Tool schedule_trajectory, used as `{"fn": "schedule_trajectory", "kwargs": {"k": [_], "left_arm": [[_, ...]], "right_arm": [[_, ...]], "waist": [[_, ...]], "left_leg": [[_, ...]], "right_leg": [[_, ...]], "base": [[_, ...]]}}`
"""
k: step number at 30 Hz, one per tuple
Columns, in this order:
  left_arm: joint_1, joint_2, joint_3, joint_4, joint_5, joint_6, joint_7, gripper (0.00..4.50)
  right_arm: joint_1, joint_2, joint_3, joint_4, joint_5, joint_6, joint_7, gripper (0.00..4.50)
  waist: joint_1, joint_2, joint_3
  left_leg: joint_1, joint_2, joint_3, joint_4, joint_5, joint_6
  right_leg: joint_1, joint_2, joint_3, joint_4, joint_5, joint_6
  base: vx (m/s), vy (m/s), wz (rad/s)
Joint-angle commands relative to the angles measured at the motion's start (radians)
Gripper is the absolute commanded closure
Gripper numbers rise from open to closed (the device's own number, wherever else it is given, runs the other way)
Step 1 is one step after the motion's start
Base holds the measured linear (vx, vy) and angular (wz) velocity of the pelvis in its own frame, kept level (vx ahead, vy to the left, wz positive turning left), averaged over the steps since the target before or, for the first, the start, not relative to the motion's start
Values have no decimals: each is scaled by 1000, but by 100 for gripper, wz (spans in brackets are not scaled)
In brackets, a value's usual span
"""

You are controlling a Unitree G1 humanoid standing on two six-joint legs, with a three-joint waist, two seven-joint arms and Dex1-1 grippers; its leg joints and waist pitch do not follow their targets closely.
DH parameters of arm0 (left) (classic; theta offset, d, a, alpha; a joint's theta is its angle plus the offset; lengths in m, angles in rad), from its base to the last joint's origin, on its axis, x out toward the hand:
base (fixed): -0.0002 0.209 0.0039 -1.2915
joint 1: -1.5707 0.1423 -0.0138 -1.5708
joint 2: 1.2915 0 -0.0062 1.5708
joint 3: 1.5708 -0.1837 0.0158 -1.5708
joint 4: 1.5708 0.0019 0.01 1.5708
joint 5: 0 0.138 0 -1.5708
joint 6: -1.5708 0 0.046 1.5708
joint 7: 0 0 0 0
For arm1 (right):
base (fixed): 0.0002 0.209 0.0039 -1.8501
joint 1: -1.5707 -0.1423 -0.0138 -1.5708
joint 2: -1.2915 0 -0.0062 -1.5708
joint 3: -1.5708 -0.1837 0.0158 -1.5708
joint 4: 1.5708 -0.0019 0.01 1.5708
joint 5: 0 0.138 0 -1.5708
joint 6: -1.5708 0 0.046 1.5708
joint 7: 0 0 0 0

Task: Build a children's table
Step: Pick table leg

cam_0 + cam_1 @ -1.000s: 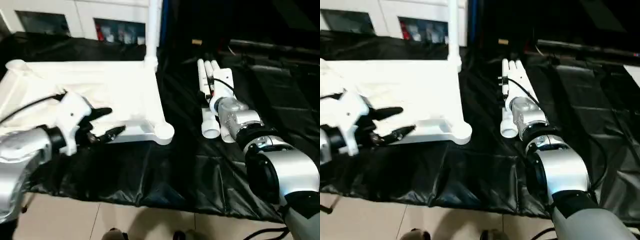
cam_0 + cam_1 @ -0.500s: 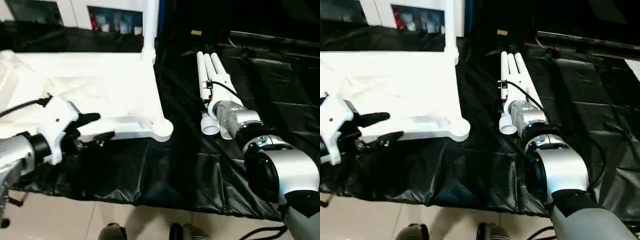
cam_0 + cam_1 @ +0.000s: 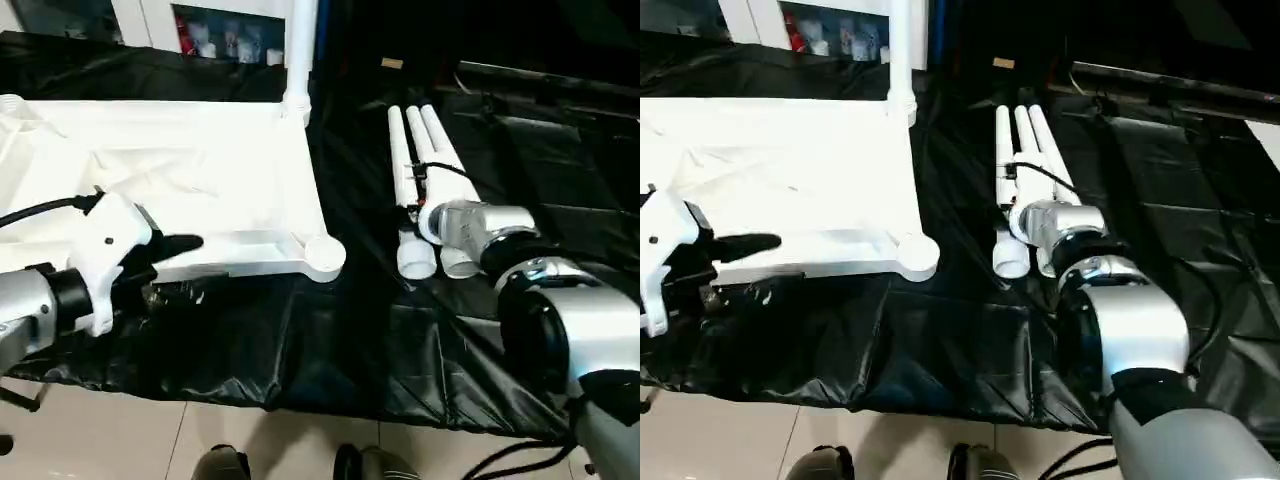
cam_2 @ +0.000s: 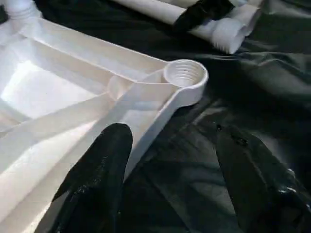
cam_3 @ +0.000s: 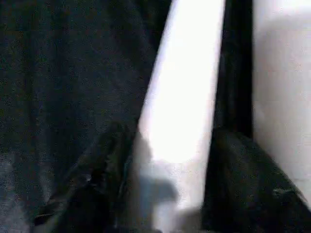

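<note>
At the tabletop's near rim the left claw stands apart, one finger over the rim, while the right claw straddles a white leg, grip unclear, among three legs lying beside the tabletop on the black-covered bench

Black plastic sheeting over pale tiled floor, white cabinets behind.
</note>
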Motion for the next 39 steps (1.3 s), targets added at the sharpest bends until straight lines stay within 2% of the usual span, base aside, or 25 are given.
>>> {"fn": "schedule_trajectory", "kwargs": {"k": [1, 3, 5, 7, 10, 11, 12, 13, 19, 22, 24, 25, 26, 27, 28, 29, 30, 31, 32, 33, 34, 35, 36, 37, 39], "left_arm": [[2, 26, -17, -20, -23, 10, -22, 135], [2, 35, -20, -17, -38, 11, -36, 135], [-7, 36, -28, -5, -41, 6, -39, 135], [-16, 34, -38, 6, -30, -8, -35, 135], [-37, 26, -60, 34, -4, -34, -16, 135], [-37, 26, -60, 34, -4, -34, -16, 110], [-43, 24, -67, 41, -4, -39, -11, 110], [-63, 12, -80, 65, -1, -50, 1, 103], [-118, -27, -111, 132, 38, -102, 54, 56], [-203, -104, -168, 231, 109, -150, 153, 27], [-203, -104, -168, 231, 109, -150, 153, 19], [-304, -229, -190, 352, 134, -162, 270, 8], [-308, -233, -192, 357, 136, -162, 274, 3], [-353, -282, -215, 417, 167, -160, 338, 1], [-374, -312, -213, 450, 157, -157, 349, 0], [-390, -333, -211, 476, 148, -156, 355, 0], [-415, -365, -209, 512, 142, -150, 377, 0], [-432, -385, -209, 538, 140, -147, 391, 0], [-454, -418, -204, 575, 133, -152, 408, 0], [-462, -430, -202, 588, 131, -156, 413, 0], [-480, -472, -191, 613, 109, -157, 421, 0], [-497, -509, -184, 635, 91, -160, 429, 0], [-507, -531, -180, 647, 79, -162, 434, 0], [-521, -569, -176, 655, 48, -165, 428, 0], [-536, -596, -165, 664, 31, -153, 431, 0]], "right_arm": [[0, -20, -22, 24, 4, 33, -12, 189], [0, -27, -36, 22, 13, 41, -21, 192], [1, -30, -51, 20, 19, 44, -23, 226], [1, -31, -59, 18, 22, 46, -22, 235], [2, -31, -61, 17, 25, 45, -27, 251], [2, -31, -61, 17, 25, 45, -27, 263], [3, -32, -64, 17, 26, 42, -31, 263], [4, -32, -68, 17, 27, 32, -36, 264], [-1, -30, -100, 13, 35, 5, -57, 267], [-21, -28, -164, 2, 97, -64, -46, 267], [-21, -28, -164, 2, 97, -64, -46, 267], [-36, -27, -205, -18, 146, -158, 13, 267], [-36, -27, -205, -19, 147, -161, 17, 267], [-38, -29, -209, -35, 159, -199, 68, 267], [-36, -30, -212, -43, 167, -202, 89, 267], [-35, -30, -214, -48, 172, -203, 101, 267], [-31, -33, -221, -62, 182, -195, 130, 267], [-27, -34, -224, -71, 189, -190, 148, 267], [-18, -34, -232, -89, 205, -171, 193, 267], [-16, -33, -236, -94, 210, -165, 208, 267], [12, -30, -236, -142, 232, -135, 275, 267], [44, -25, -231, -195, 255, -106, 338, 267], [66, -22, -227, -230, 269, -89, 377, 267], [130, -11, -202, -344, 301, -40, 453, 267], [171, -4, -186, -419, 329, -2, 486, 267]], "waist": [[0, 11, -78], [1, 9, -82], [1, 6, -88], [3, 6, -90], [4, -3, -97], [5, -2, -95], [5, -2, -95], [6, -3, -100], [9, 2, -114], [11, 9, -124], [12, 7, -125], [9, 25, -124], [9, 21, -125], [14, 25, -128], [15, 33, -129], [14, 30, -131], [13, 32, -131], [11, 28, -131], [12, 36, -132], [10, 29, -132], [9, 42, -133], [9, 41, -135], [10, 37, -135], [14, 49, -136], [15, 45, -141]], "left_leg": [[18, 11, 0, -62, -84, 3], [18, 11, 0, -61, -76, 6], [19, 11, 1, -59, -71, 3], [18, 11, 2, -57, -67, 2], [17, 11, 1, -55, -78, -6], [16, 11, 0, -55, -85, -9], [15, 11, 0, -55, -92, -12], [16, 12, 0, -53, -100, -20], [17, 11, -2, -49, -106, -39], [20, 11, -2, -45, -111, -41], [17, 12, -4, -44, -112, -39], [17, 10, -2, -43, -126, -41], [24, 11, 1, -40, -142, -42], [26, 10, 2, -37, -158, -31], [15, 11, -7, -39, -163, -28], [16, 10, -5, -37, -161, -24], [16, 11, -6, -36, -161, -24], [14, 9, -7, -36, -175, -16], [15, 9, -9, -36, -176, -16], [12, 7, -8, -35, -178, -10], [14, 6, -8, -35, -182, -2], [15, 10, -10, -34, -178, 0], [13, 6, -9, -35, -168, 13], [15, 8, -11, -35, -160, 29], [14, 9, -13, -35, -133, 45]], "right_leg": [[70, -46, 52, -44, -35, -226], [72, -46, 51, -43, -33, -226], [73, -46, 51, -41, -30, -227], [72, -46, 52, -39, -23, -226], [76, -49, 52, -39, -45, -218], [75, -50, 52, -40, -60, -215], [74, -50, 52, -41, -73, -211], [75, -51, 53, -41, -96, -203], [76, -49, 51, -35, -76, -199], [76, -47, 49, -30, -38, -203], [79, -50, 48, -29, -34, -209], [75, -46, 49, -30, -35, -214], [70, -43, 49, -37, -33, -217], [69, -42, 49, -36, -22, -227], [81, -48, 48, -32, -40, -227], [79, -48, 47, -38, -43, -226], [80, -49, 47, -35, -42, -230], [81, -47, 46, -43, -71, -227], [81, -48, 46, -40, -72, -229], [84, -46, 44, -47, -82, -228], [84, -44, 44, -52, -76, -229], [85, -48, 44, -48, -64, -236], [90, -44, 43, -50, -50, -238], [91, -48, 42, -55, -45, -248], [97, -47, 39, -53, -8, -264]], "base": [[0, 0, 0], [0, 0, 0], [0, 0, 0], [0, 0, 0], [0, 0, 0], [0, 0, 0], [0, 0, 0], [0, 0, 0], [0, 0, 0], [0, 0, 0], [0, 0, 0], [0, 0, 0], [0, 0, 0], [0, 0, 0], [0, 0, 0], [0, 0, 0], [0, 0, 0], [0, 0, 0], [0, 0, 0], [0, 0, 0], [0, 0, 0], [0, 0, 0], [0, 0, 0], [0, 0, 0], [0, 0, 0]]}}
